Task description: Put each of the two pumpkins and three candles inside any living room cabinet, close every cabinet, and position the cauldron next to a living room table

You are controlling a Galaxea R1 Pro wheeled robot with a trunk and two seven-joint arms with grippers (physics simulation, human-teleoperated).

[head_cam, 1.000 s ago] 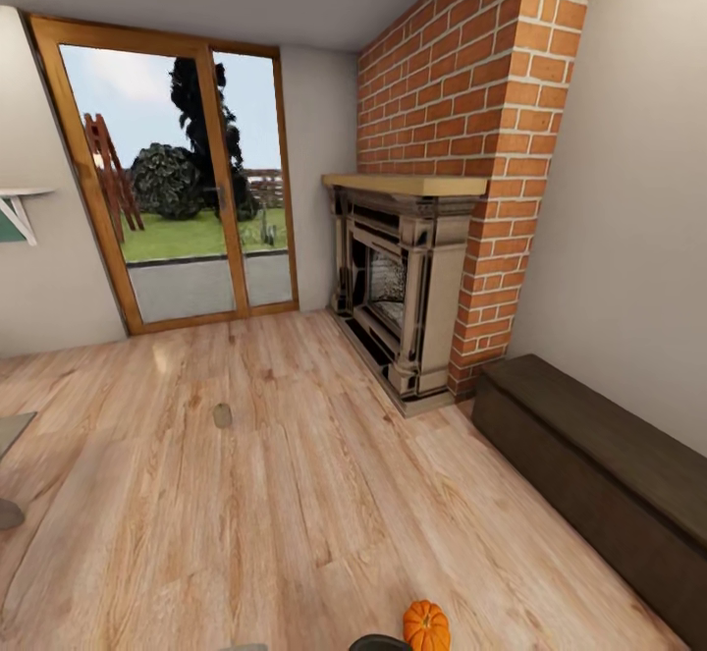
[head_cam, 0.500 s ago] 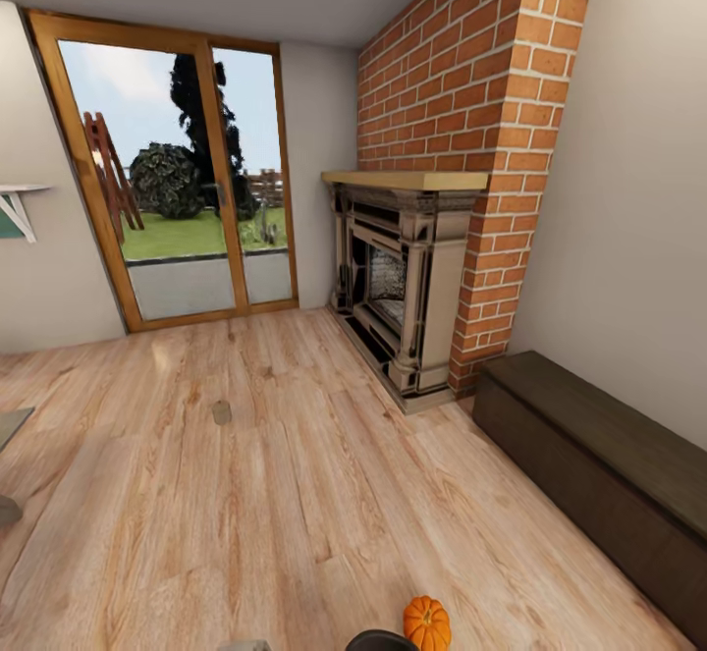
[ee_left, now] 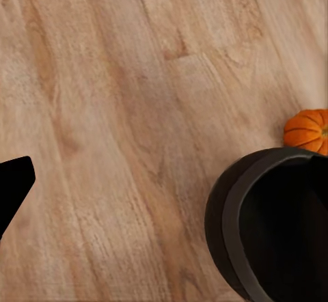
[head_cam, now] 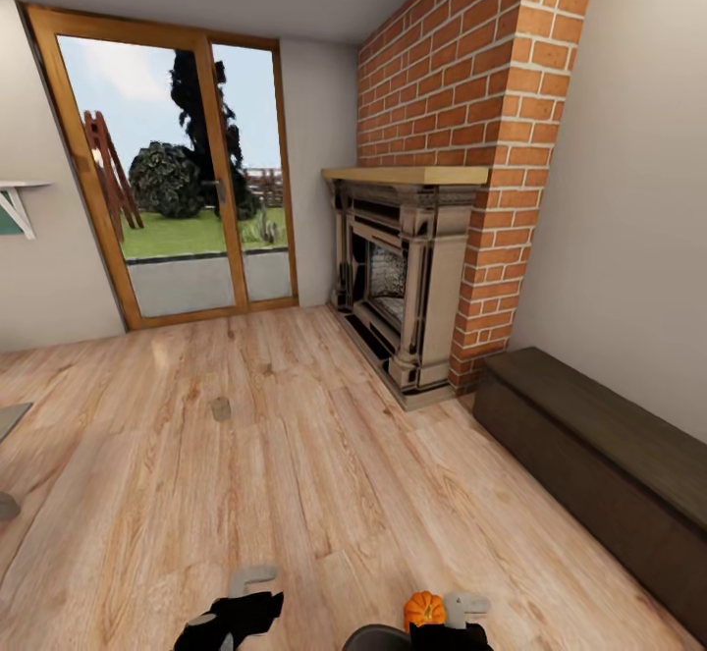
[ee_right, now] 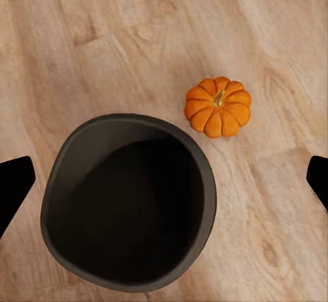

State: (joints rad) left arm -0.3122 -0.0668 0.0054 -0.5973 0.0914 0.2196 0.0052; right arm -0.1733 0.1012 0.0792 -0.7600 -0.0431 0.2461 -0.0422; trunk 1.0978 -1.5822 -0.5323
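Both my tools have risen into the head view since a moment ago. My left tool point(head_cam: 236, 607) and right tool point(head_cam: 454, 622) each hang spread and empty. Below my right tool point(ee_right: 164, 182) sits the round, matte dark cauldron point(ee_right: 128, 199), partly cut off in the head view, with a ribbed orange pumpkin point(ee_right: 218, 106) just beside it on the grained plank floor point(head_cam: 295, 455). Farther right runs the low dark-brown cabinet point(head_cam: 599, 464), fronts flush. A small beige lump point(head_cam: 221, 408), too blurred to name, lies ahead.

Black arms point(head_cam: 236, 617) w/ grey tips.
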